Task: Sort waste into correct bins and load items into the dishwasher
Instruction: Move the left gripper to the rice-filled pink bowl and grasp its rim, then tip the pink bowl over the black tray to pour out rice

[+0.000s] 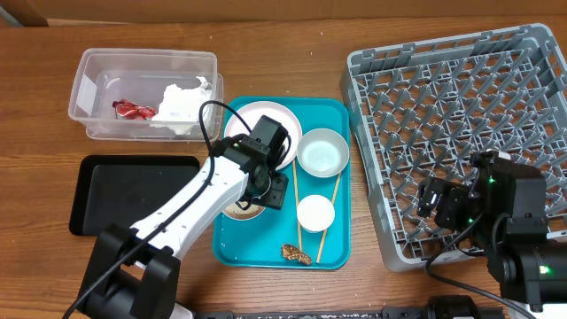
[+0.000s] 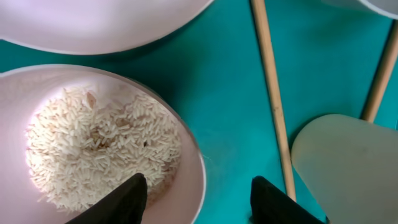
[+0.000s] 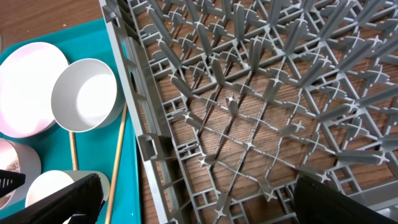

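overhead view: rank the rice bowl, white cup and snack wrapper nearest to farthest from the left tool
1. rice bowl, directly at the left tool, on the teal tray
2. white cup, to the tool's right on the tray
3. snack wrapper, inside the clear tub, far upper left

serving tray [image 1: 257, 246]: teal | rack [image 1: 461, 106]: grey, open lattice patt. | tub [image 1: 89, 97]: clear | shallow tray [image 1: 133, 190]: blk | wrapper [image 1: 132, 110]: red/wht | napkin [image 1: 182, 106]: wht | bowl [image 2: 186, 180]: pale pink | rice [image 2: 93, 149]: wht | chopsticks [image 2: 272, 93]: tan wood | table [image 1: 266, 44]: brn woodgrain
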{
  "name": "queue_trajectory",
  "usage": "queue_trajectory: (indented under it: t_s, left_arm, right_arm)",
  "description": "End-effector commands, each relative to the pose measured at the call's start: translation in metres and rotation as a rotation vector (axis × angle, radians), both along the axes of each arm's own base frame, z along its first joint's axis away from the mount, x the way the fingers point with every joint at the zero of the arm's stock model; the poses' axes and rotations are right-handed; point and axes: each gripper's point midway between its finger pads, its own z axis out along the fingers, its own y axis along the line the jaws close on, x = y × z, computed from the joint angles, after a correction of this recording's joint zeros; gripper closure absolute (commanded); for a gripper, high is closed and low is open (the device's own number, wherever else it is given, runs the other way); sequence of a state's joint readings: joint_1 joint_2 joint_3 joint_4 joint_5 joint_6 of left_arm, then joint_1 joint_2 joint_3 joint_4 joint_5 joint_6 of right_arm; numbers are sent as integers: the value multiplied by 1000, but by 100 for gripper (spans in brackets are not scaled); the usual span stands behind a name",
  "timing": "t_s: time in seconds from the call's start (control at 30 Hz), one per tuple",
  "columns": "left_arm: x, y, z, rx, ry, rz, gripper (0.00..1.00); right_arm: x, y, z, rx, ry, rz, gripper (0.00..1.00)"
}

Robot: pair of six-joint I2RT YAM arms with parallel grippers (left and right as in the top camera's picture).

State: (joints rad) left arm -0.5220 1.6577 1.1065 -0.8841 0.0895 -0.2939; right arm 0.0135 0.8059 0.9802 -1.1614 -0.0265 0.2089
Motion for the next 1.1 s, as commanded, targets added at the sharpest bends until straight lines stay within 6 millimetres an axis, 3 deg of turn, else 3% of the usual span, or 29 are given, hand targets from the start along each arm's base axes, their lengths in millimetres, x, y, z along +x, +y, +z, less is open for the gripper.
queue_trajectory:
  t_s: [0.0, 0.3, 0.43, 0.63, 0.87, 1.07]
  left_arm:
    - [-1, 5, -4, 20, -8, 30, 45]
    - [-12, 4, -23, 17, 0, 21, 53]
    - [-16, 7, -27, 22, 13, 32, 65]
    - [-19, 8, -28, 28, 24, 37, 95]
    - [-19, 10, -24, 36, 34, 56, 96]
    - [-5, 16, 14, 34, -6, 89, 96]
  right_arm:
    - [2, 0, 11, 2, -34, 2, 0]
    - [2, 0, 11, 2, -33, 2, 0]
    - [1, 0, 10, 2, -31, 2, 0]
    - [1, 0, 10, 2, -29, 2, 0]
    - [1, 0, 10, 2, -28, 2, 0]
    - [1, 0, 10, 2, -27, 2, 0]
